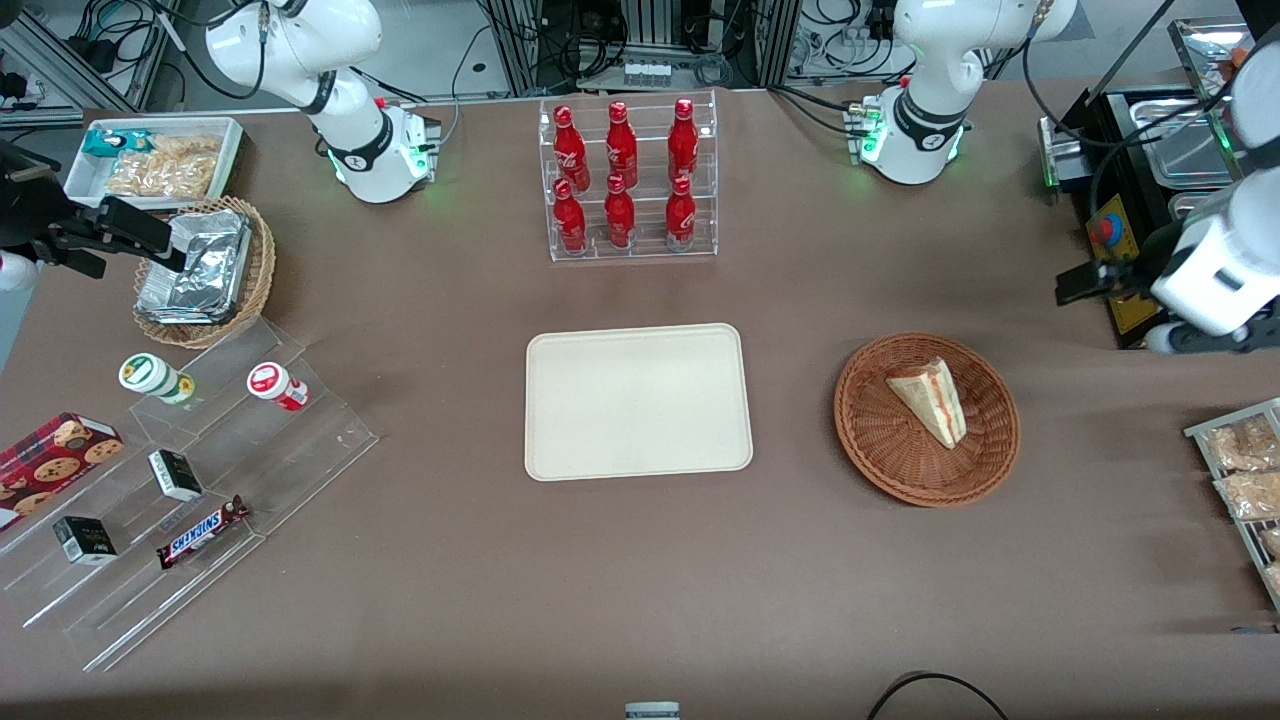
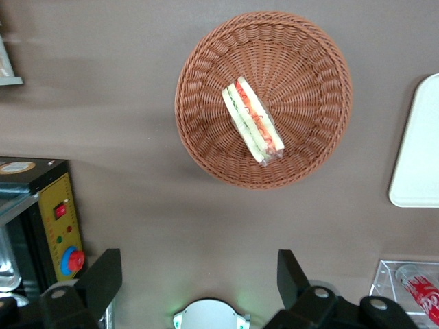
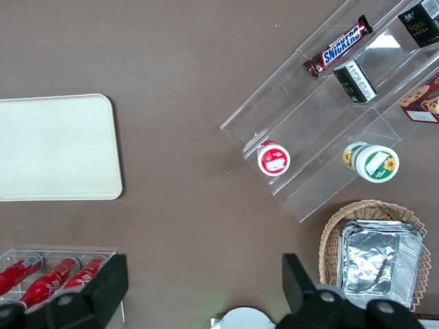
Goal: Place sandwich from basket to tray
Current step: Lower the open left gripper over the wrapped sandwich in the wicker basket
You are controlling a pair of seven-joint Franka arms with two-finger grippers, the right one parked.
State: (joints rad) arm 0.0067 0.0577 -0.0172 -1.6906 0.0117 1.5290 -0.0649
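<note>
Nearest the front camera, on the brown table (image 1: 600,580) toward the parked arm's end: a clear stepped stand (image 1: 300,440) carrying a Snickers bar (image 1: 203,531), two small dark boxes (image 1: 175,475), a cookie box (image 1: 55,455) and, on the farther steps, a green-lidded jar (image 1: 155,378) and a red-lidded jar (image 1: 277,386). Toward the working arm's end, about as near: a wire rack of snack bags (image 1: 1240,470), at four o'clock from the basket and well apart from it.

Mid-table, flat and bare: the cream tray (image 1: 637,402). At three o'clock from it (clock directions as in the front view), apart from it: the reddish-brown basket (image 1: 870,450). Inside, just twelve o'clock of the basket's centre, lying on its side: the sandwich (image 1: 930,400), narrow tip toward five o'clock, red and green filling showing along the cut edge, woven rim rising all round it.

At two o'clock from the basket, raised above the table and touching nothing: the left gripper (image 2: 197,264), fingers spread wide, nothing between them. Just beside it: a black control box with a yellow panel and red button (image 1: 1105,230).

Farther off, at twelve o'clock from the tray: a clear rack of red bottles (image 1: 630,180). At ten o'clock, toward the parked arm's end: a tan wicker basket (image 1: 262,270) of foil packets (image 1: 200,265), then a white bin (image 1: 232,150) of snack bags.
</note>
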